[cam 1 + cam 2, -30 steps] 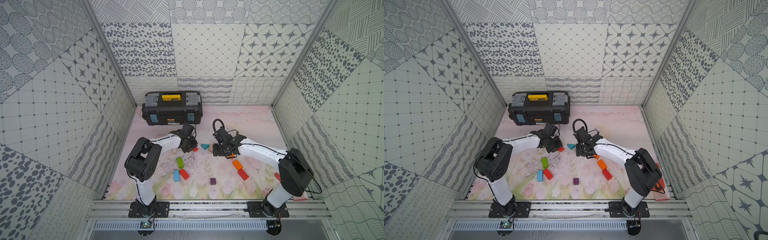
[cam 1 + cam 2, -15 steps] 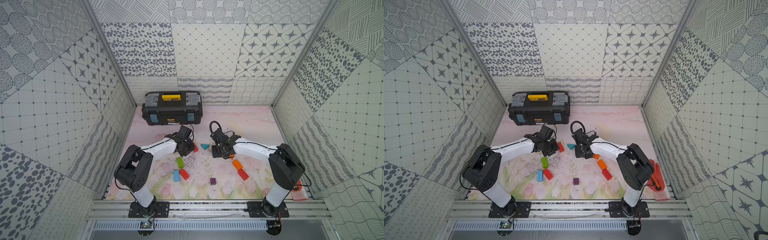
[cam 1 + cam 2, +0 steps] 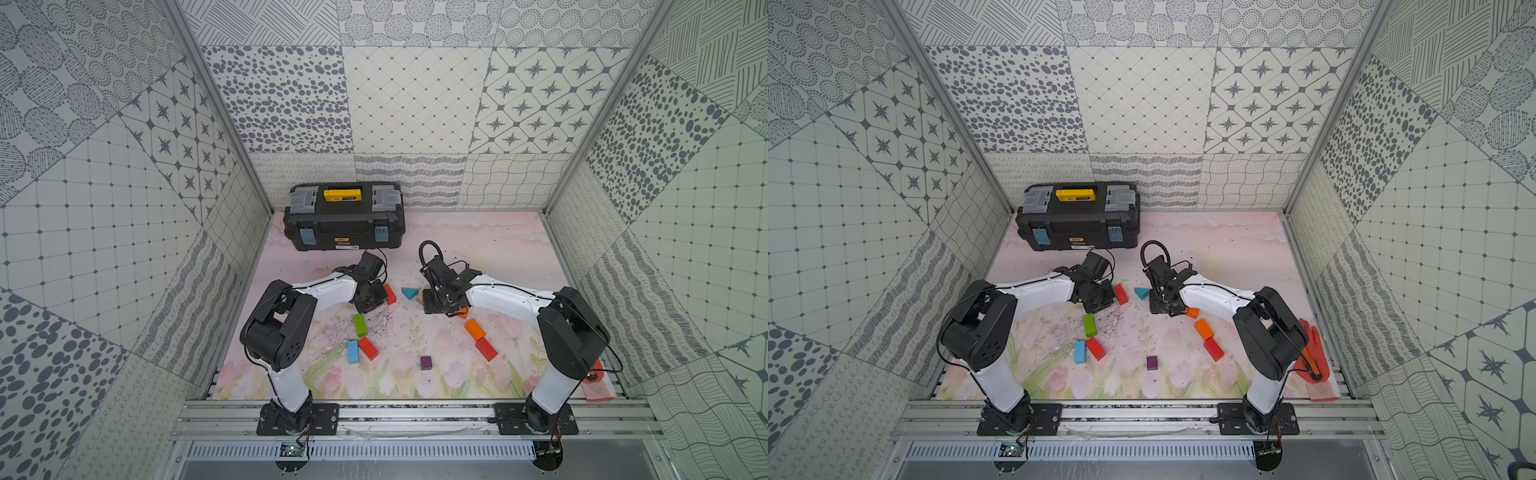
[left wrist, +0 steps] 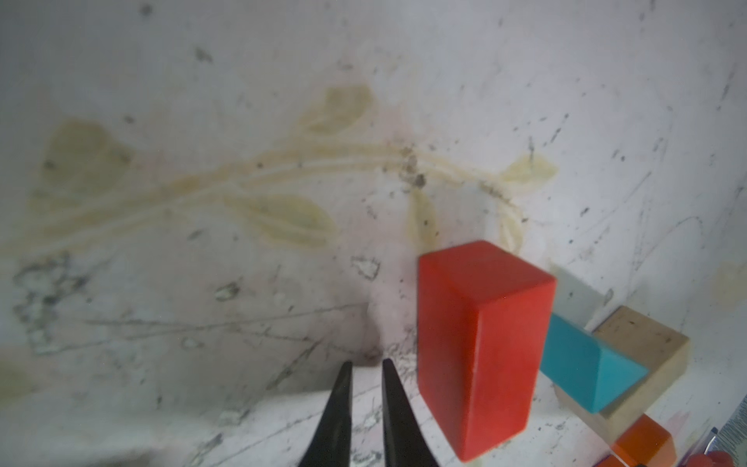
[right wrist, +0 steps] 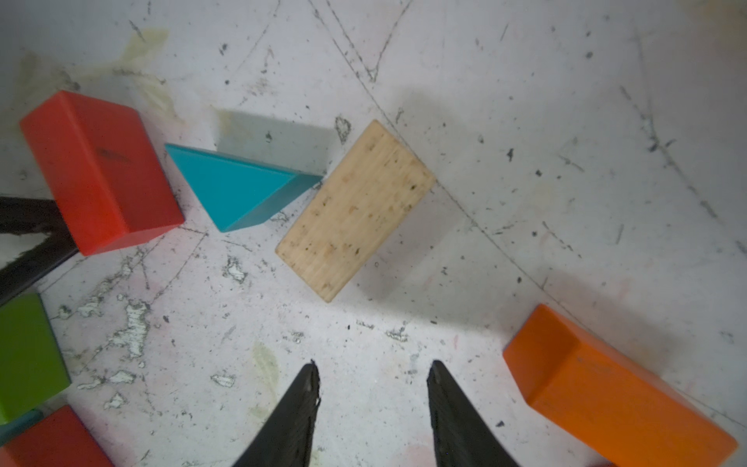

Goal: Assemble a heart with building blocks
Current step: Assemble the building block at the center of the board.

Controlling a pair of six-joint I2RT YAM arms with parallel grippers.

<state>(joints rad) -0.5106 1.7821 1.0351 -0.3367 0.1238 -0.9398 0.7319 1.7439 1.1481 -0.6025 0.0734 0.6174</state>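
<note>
Three blocks are laid at the notch: red brick (image 3: 389,294) and plain-wood brick (image 5: 355,210) on either side of the teal triangle (image 3: 409,293). Left pincer (image 4: 366,362) is closed, right pincer (image 5: 372,364) partly opened, both empty. Probably the orange brick (image 5: 614,392) must be joined next.

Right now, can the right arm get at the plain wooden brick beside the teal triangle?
Probably yes. The right claw is open and empty, facing the plain wooden brick, with nothing lying between them. The teal triangle sits close at one corner and might get nudged.
</note>
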